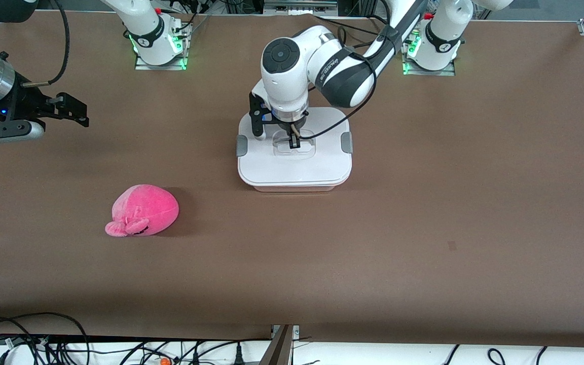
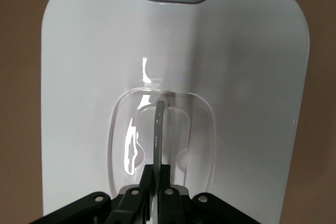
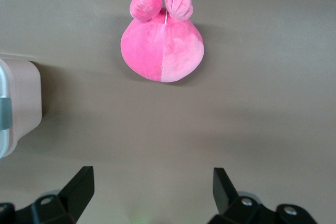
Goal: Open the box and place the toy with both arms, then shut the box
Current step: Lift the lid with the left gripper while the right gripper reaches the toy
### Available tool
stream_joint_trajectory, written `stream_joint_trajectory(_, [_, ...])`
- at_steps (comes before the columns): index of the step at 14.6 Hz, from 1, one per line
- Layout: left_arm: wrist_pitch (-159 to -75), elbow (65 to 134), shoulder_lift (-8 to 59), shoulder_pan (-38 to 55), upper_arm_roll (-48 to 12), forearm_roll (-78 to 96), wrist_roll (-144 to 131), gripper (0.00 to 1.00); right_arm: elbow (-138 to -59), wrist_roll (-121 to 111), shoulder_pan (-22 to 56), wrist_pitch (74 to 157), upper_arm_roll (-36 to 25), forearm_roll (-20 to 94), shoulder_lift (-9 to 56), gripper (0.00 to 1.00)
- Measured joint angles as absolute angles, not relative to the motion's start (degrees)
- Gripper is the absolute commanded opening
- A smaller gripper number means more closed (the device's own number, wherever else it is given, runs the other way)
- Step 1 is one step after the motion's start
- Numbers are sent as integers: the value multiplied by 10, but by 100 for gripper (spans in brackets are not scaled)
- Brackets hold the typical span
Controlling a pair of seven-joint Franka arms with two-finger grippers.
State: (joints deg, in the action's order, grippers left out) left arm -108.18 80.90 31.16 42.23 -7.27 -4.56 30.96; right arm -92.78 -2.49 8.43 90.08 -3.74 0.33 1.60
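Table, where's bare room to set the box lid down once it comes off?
Bare table runs from the box toward the left arm's end, and in front nearer the camera. The toy takes the right arm's end. Crowded: left gripper shut on the lid handle; right gripper waits open.

box: pale pink plastic tub (image 1: pixel 294 186), white lid (image 1: pixel 294 165) shut, mid-table.
toy: bright pink plush (image 1: pixel 142 210) lay nearer the front camera, toward the right arm's end.

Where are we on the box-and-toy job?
Early. Done: left gripper has reached the box and is shut on the lid's centre handle. In hand: opening; the lid sits flat on the tub. Left: the toy lies on the table; right gripper waits open above it; placing and closing remain.
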Motion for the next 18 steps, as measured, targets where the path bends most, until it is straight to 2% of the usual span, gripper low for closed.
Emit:
stream_joint_trajectory(8, [-1013,806,268,406,-58,-46,309,0,-927,-25,85,919,-34,3,58,100])
stream_joint_trajectory(13, [-932,800,205,316,-56,-46,357,0,-924,-26,84,942,-35,4,129,100])
stream_joint_trajectory(18, [-845,735,183,192,-52,-46,502,0,-912,-26,86,1003,-33,8,195,100])
